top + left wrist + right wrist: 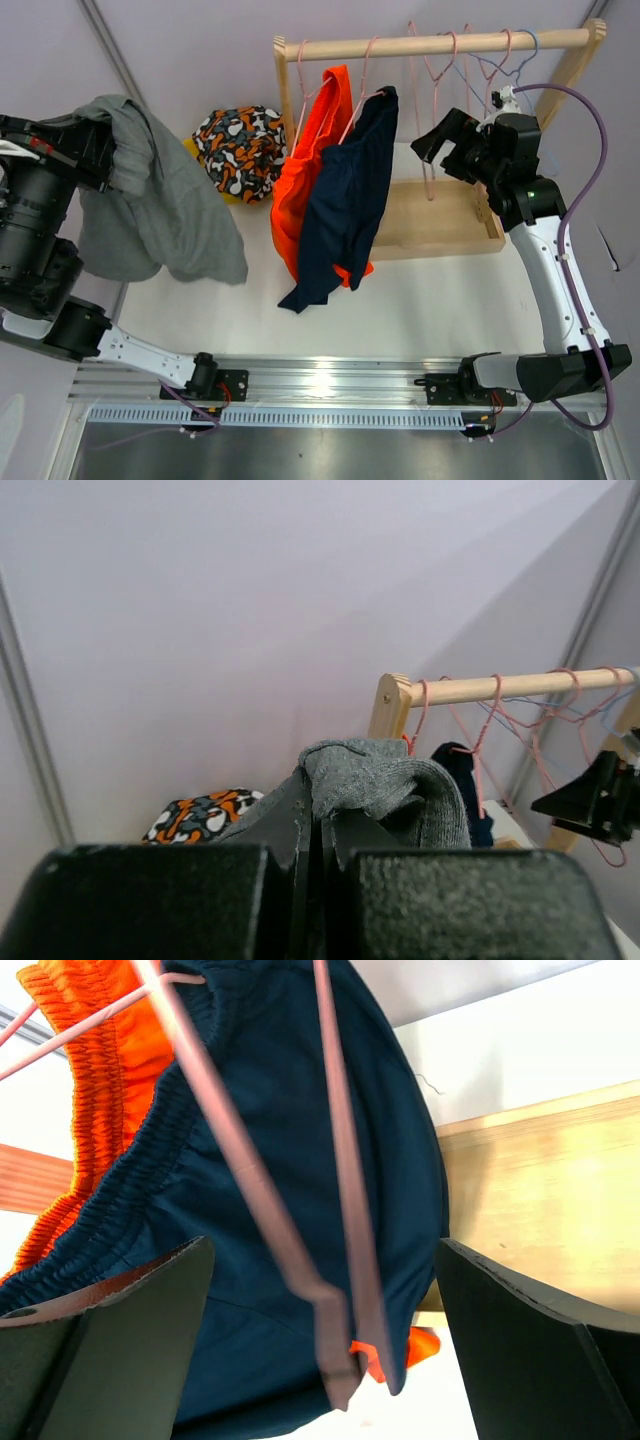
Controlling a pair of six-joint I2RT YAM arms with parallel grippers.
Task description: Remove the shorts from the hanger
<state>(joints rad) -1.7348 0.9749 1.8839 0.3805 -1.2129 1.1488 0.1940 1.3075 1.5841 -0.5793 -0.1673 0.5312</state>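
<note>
Left tool (pixel 318 830) was clamped tight on the grey shorts (pixel 165 215), held up off to the left, while the right tool (pixel 447 140) sat wide open beside the navy shorts (pixel 350 190) on their hanger (pixel 346 1160), so putting the grey ones down on the patterned heap looked next.

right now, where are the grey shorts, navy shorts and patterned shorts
grey shorts (pixel 165 220): top external view, middle of drape
navy shorts (pixel 350 195): top external view, front panel
patterned shorts (pixel 240 145): top external view, middle of heap

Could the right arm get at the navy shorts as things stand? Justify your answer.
Probably yes. The right gripper is open and faces the navy shorts directly; only an empty pink hanger hangs in front of it.
</note>
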